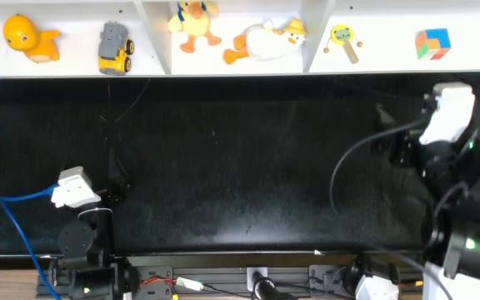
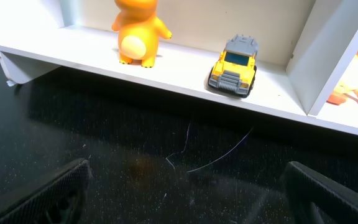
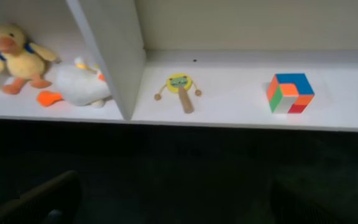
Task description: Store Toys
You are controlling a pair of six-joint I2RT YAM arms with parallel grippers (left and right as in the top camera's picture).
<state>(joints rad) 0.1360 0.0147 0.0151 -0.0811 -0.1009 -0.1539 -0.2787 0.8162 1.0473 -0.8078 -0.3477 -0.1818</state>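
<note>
Toys counted: 6, all on the shelf (image 1: 390,60) along 12 o'clock.

- Left bay, 10 to 11 o'clock: 1 orange duck (image 1: 30,39) and 1 truck (image 1: 115,48). The truck is near the duck at its 3 o'clock, not touching.
- Middle bay, 12 o'clock: 1 plush duck (image 1: 194,23), sitting up, and 1 goose (image 1: 265,42) lying down at its 4 o'clock. Cannot tell whether they touch.
- Right bay, 1 to 2 o'clock: 1 rattle (image 1: 342,40) and 1 cube (image 1: 432,42), well apart.

Dividers (image 1: 158,37): 2, upright, walling the bays from each other.

My left gripper (image 2: 185,196) hangs at 8 o'clock over the mat (image 1: 240,167), jaws spread wide and empty. It faces the left bay.

My right gripper (image 3: 176,202) is at 3 o'clock, jaws also wide and empty. It faces the right bay and one divider.

Cables: 1 blue cable (image 1: 19,229) loops by my left arm at 8 o'clock. 1 black cable (image 1: 348,167) arches beside my right arm at 3 to 4 o'clock.

A thin pale strand (image 2: 219,155) lies on the mat in front of the truck.
</note>
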